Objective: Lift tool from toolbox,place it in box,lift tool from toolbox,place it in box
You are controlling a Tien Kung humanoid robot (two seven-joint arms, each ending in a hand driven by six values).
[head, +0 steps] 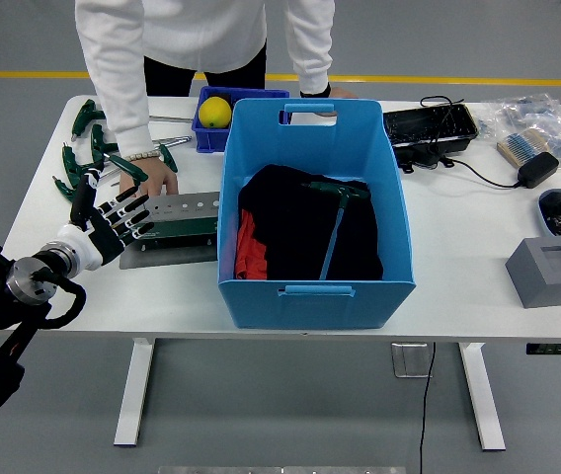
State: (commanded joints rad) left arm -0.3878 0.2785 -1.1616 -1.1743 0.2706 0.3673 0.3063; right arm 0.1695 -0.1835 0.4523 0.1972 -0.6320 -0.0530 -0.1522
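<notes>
Left hand (pixel 113 221), fingers spread and holding nothing, reaches the grey metal toolbox's (pixel 177 219) left end near the white table's (pixel 458 247) left edge.

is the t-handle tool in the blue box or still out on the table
In the box. One T-handle tool lies on the dark cloth inside the blue box. Other green-handled tools lie on the table.

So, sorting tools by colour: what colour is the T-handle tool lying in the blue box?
Teal-green T-handle tool; seen in the head view.
</notes>
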